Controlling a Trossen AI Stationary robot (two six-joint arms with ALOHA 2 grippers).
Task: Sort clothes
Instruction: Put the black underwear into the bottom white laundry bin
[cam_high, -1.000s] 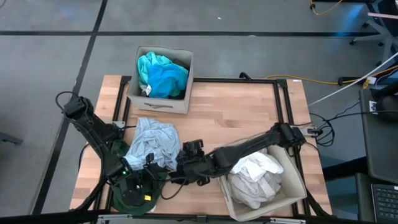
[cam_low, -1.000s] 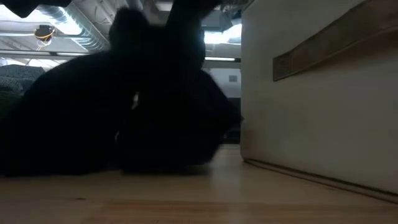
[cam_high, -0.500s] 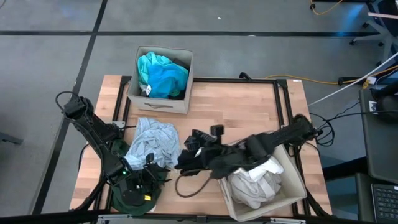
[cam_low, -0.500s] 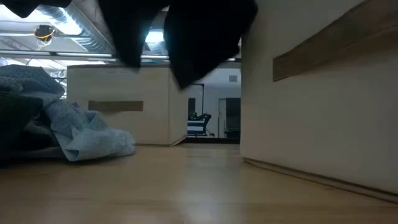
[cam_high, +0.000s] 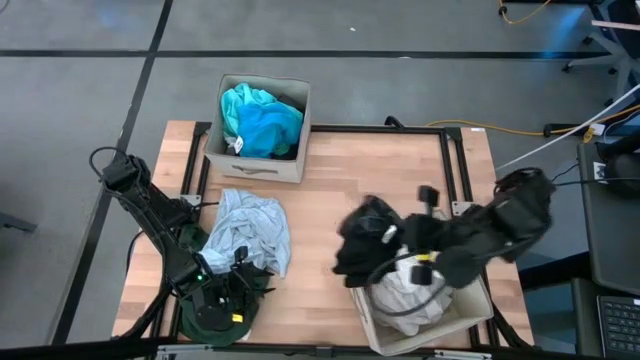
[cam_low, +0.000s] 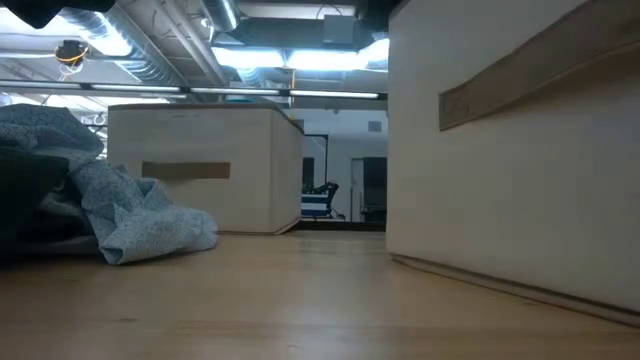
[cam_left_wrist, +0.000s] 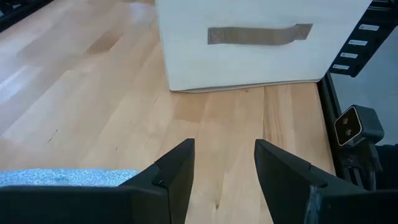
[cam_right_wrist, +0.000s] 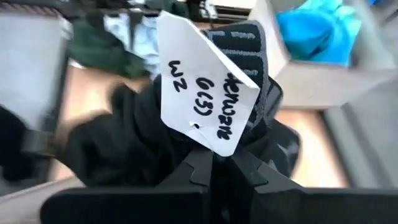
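Observation:
My right gripper (cam_high: 405, 235) is shut on a black garment (cam_high: 362, 235) and holds it in the air above the left wall of the near beige box (cam_high: 470, 320), which holds white clothes (cam_high: 410, 290). A white handwritten tag (cam_right_wrist: 205, 87) stands up from the black garment (cam_right_wrist: 124, 143) just past my fingers. A pale blue garment (cam_high: 250, 230) lies bunched on the table. My left gripper (cam_left_wrist: 224, 149) is open and empty, low at the front left (cam_high: 243, 272), over a dark green garment (cam_high: 210, 315). My right gripper pinches a bunched fold of the black garment (cam_right_wrist: 186, 146) between its two fingers, right beside the white tag. One layer or several, I cannot tell. The garment is lifted clear of the table and hangs slack around and below the fingers.
A second beige box (cam_high: 262, 160) at the far side holds teal and bright blue clothes (cam_high: 262, 118). A beige box wall with a handle strap (cam_left_wrist: 258, 35) stands ahead of my left gripper. Bare wood (cam_high: 380, 170) lies between the boxes.
My right gripper has lifted the black garment off the table and carried it up and toward the table's right edge, from beside the pale blue garment to above the near box. The garment now hangs clear of the table. My left arm has kept still.

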